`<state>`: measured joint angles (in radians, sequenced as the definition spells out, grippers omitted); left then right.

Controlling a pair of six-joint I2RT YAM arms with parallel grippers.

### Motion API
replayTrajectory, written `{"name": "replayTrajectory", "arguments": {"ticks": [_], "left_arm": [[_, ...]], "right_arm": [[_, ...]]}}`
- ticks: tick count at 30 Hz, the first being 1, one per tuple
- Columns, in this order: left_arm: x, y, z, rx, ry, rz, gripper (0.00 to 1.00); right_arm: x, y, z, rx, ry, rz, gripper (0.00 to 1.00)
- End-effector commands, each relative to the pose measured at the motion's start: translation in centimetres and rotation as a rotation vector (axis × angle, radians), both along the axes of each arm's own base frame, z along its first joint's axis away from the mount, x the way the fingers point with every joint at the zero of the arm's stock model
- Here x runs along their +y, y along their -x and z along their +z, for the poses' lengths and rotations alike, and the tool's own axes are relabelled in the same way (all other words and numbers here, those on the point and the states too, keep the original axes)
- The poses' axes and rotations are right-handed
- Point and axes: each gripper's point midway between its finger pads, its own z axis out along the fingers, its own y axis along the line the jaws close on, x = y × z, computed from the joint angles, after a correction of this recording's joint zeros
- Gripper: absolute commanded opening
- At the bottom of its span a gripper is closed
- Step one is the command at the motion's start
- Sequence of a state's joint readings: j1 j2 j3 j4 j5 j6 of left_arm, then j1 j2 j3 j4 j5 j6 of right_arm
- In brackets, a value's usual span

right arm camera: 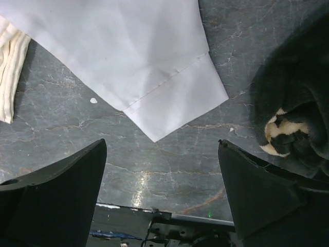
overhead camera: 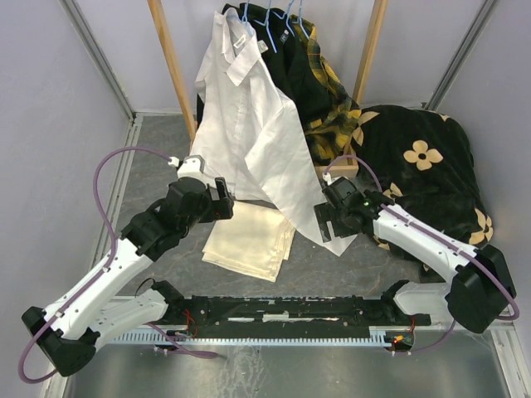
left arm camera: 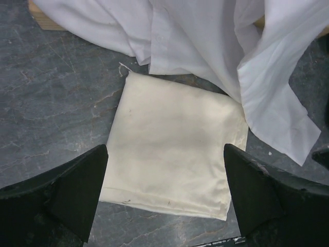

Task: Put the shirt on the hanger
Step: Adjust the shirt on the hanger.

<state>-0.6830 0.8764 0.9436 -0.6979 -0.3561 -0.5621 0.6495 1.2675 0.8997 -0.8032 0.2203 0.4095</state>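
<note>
**Shirt hanging at the rack, both pincers empty**

Take the cream-yellow folded square cloth on the grey stone-patterned table as your landmark. The white long-sleeved button-up shirt hangs straight behind that cloth. Its collar is up at the rack and its body falls down and forward, so the lower edge lies against the cloth's far side. One sleeve runs on past the cloth's right edge, and its cuff lies flat on the table there.

The thin light-blue wire hanger shows as a blue line just beside the collar, far behind the cloth. You cannot tell from here whether both shoulders are seated on it.

Your left gripper hovers over the cloth's far left corner. Its jaws are spread wide with nothing between them, and the wrist view shows only the cloth and the shirt hem below. Your right gripper sits just to the right of the cloth, above the cuff, equally wide apart and empty.

Judged from this, the main work looks done: the shirt hangs by its top and neither pincer is on it. What is left is to check the shoulder seating and perhaps that the trailing sleeve is not dragging the shirt askew. The black floral fabric heaped well right of the cloth plays no part.
</note>
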Motion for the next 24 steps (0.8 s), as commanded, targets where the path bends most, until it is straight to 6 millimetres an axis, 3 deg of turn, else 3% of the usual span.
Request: {"name": "replayTrajectory", "arguments": {"ticks": [1, 7, 15, 24], "left_arm": [[0.8, -2.0, 1.2, -0.065, 0.014, 0.125, 1.0], [1.3, -2.2, -0.3, -0.048, -0.006, 0.168, 0.97], [0.1, -1.4, -1.6, -0.021, 0.054, 0.108, 0.97], [0.1, -1.1, -3.1, -0.001, 0.063, 0.12, 0.97]], "right_arm": [[1.0, -0.7, -0.2, -0.041, -0.077, -0.056, 0.95], [0.2, -0.3, -2.9, -0.018, -0.052, -0.142, 0.93], [1.3, -2.4, -5.6, -0.031, -0.04, -0.145, 0.93], [1.8, -2.2, -8.3, 0.071, 0.007, -0.11, 0.89]]}}
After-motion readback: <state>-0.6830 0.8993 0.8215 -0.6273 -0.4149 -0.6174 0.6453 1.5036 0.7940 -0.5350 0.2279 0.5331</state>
